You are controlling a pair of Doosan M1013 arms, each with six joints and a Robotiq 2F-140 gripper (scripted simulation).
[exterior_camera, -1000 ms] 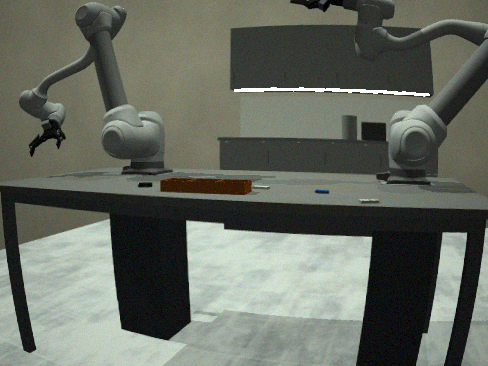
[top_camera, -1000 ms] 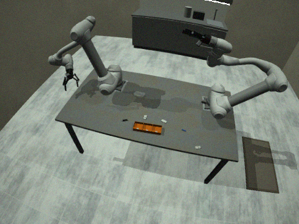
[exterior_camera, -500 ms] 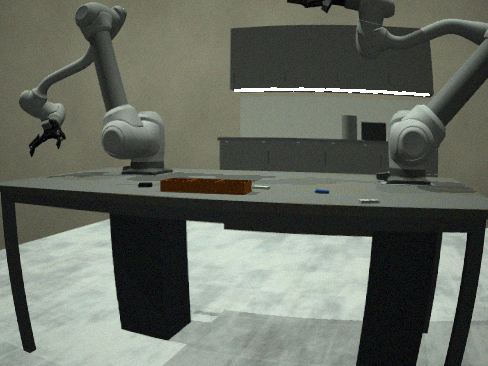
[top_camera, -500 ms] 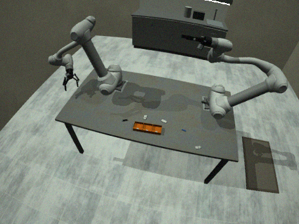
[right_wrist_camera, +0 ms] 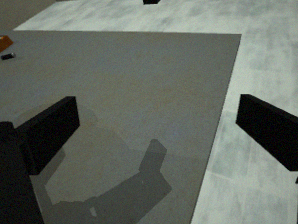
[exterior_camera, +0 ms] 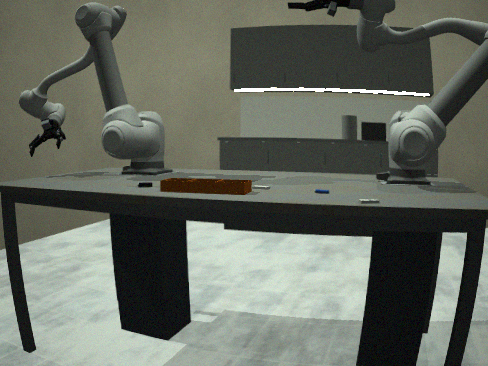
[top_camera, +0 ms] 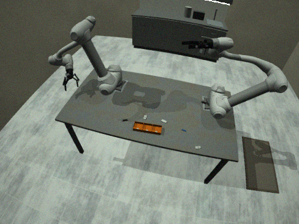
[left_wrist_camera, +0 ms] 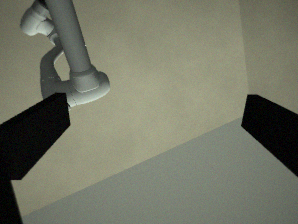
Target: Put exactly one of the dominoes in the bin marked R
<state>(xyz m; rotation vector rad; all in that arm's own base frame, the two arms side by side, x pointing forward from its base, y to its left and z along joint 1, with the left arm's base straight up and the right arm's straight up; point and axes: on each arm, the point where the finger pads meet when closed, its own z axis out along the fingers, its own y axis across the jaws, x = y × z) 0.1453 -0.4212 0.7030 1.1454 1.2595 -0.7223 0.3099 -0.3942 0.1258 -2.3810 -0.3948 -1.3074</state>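
An orange row of three bins (top_camera: 141, 131) (exterior_camera: 205, 186) (right_wrist_camera: 4, 43) stands on the table near its front edge. Small pale marks show inside; no letter is readable. White pieces that look like dominoes lie outside: one (top_camera: 145, 117) just behind the bins, one (top_camera: 163, 121) (exterior_camera: 262, 187) behind their right end, and one (top_camera: 198, 147) (exterior_camera: 369, 200) at the front right. My left gripper (top_camera: 185, 44) (left_wrist_camera: 156, 110), on the picture's right arm, is open and empty, high behind the table. My right gripper (top_camera: 71, 87) (exterior_camera: 45, 150) (right_wrist_camera: 158, 110) is open and empty beyond the table's left edge.
A small black object (top_camera: 125, 120) (exterior_camera: 145, 185) (right_wrist_camera: 8, 56) lies left of the bins. A small blue object (top_camera: 184, 130) (exterior_camera: 322, 191) lies to their right. Both arm bases stand along the table's (top_camera: 98, 116) back. A kitchen counter (top_camera: 165, 35) stands behind.
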